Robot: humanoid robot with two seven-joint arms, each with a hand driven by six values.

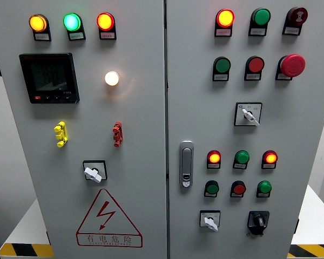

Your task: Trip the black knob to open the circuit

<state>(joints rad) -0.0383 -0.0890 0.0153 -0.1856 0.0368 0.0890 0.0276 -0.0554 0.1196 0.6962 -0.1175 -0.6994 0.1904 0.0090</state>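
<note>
Black knob sits at lower right of the grey cabinet door, beside a white selector switch. Neither hand is in view; grasp state cannot be assessed.

Red warning triangle on the left door — lightning bolt, "有电危险"; button labels unreadable.

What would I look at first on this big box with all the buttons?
Probably the white lamp glowing brightly in the middle of the left door, with the row of lit orange, green and red lights above it. Then the big red mushroom button at the upper right, and the red lightning warning triangle at the bottom left. The black knob sits quietly at the lower right; no robot hand shows.
</note>
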